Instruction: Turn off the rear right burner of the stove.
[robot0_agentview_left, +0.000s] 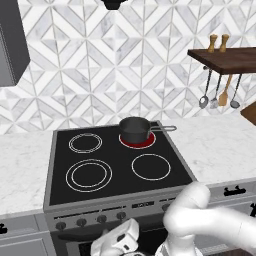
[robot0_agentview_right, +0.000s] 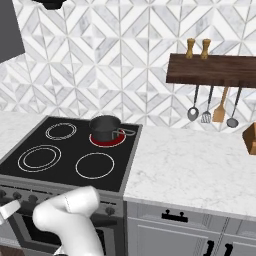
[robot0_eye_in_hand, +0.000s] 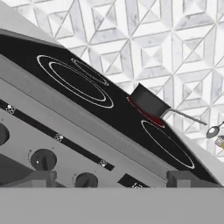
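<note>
The stove (robot0_agentview_left: 117, 165) stands between marble desk (robot0_agentview_right: 190, 165) tops, and its rear right burner (robot0_agentview_left: 136, 140) glows red at the back right of the black glass, under a dark saucepan (robot0_agentview_left: 135, 129) whose handle points right. The tool (robot0_agentview_left: 116, 242) hangs low in front of the stove's front panel, just below the row of dark knobs (robot0_agentview_left: 102, 218), touching none of them. In the hand view its two tips (robot0_eye_in_hand: 43, 178) stand well apart, spread and holding nothing, with knobs between them.
</note>
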